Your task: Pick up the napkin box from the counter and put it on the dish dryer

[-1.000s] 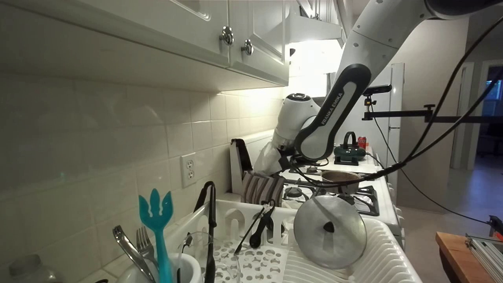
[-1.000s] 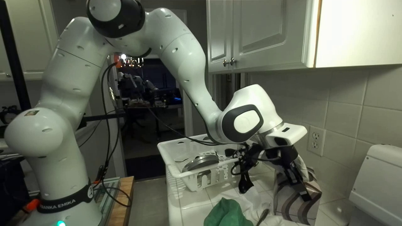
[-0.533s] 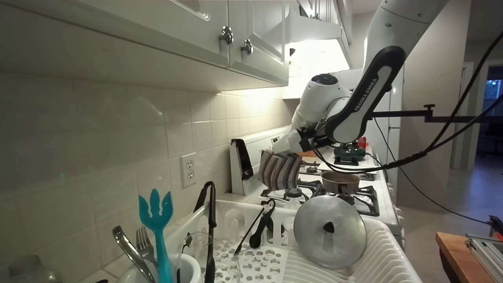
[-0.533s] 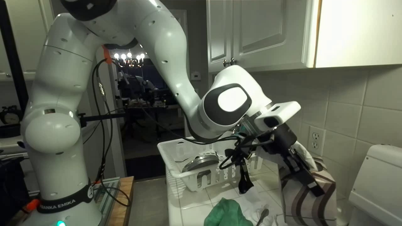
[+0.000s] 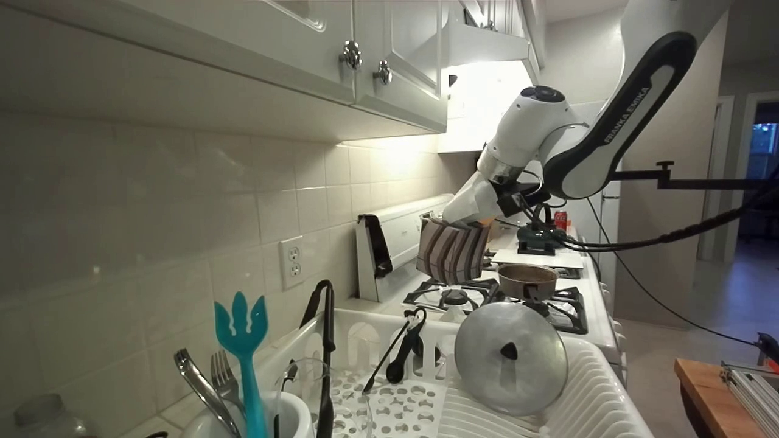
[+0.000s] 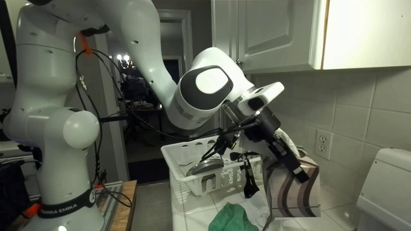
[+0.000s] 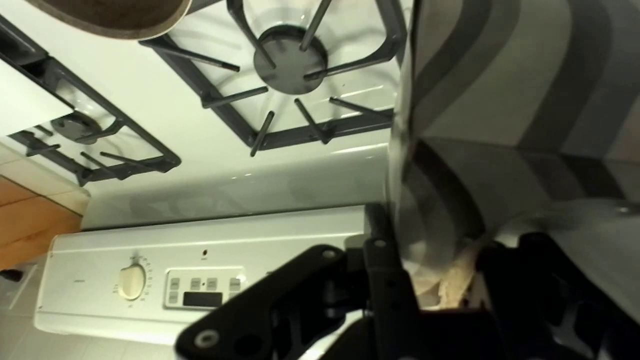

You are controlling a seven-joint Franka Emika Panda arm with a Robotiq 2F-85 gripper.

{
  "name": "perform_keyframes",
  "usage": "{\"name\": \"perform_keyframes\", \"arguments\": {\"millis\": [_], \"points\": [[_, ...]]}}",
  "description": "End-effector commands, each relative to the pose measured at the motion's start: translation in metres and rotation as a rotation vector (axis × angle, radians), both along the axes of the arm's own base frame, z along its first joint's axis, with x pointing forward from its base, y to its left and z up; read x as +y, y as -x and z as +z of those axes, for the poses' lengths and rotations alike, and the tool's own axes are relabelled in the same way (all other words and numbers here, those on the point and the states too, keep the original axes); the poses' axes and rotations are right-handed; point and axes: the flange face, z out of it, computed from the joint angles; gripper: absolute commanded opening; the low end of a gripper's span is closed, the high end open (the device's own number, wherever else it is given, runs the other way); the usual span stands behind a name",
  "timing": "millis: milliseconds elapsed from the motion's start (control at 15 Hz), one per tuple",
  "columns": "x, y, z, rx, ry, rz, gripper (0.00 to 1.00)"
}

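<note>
The Robotiq gripper [image 6: 301, 175] is pinching the striped napkin box [image 6: 294, 196], which is hanging beneath it, on the gas stove [image 7: 130, 90] side of the white dish-draining rack [image 6: 195, 186].

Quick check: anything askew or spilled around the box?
Yes, mildly. In an exterior view the napkin box hangs tilted rather than upright, held by the gripper. Its white napkin bunches up against the gripper. A green cloth lies crumpled on the counter. I can see no spill.
</note>
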Motion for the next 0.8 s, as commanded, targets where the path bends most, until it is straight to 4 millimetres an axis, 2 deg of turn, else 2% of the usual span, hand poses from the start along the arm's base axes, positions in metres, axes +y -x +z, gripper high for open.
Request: {"name": "perform_keyframes", "arguments": {"millis": [0,133,200,333,533,733], "points": [[0.017,0.009,-0.012,0.066,-0.101,0.157,0.01],[0.027,0.002,-0.008,0.102,-0.089,0.238,0.01],[0.035,-0.001,0.006,0.103,-0.075,0.283,0.01],[0.056,-0.009,0.018,0.148,-0.048,0.384,0.01],[0.092,-0.013,0.054,0.183,0.038,0.467,0.01],[0.139,0.002,0.097,0.174,0.079,0.542,0.01]]}}
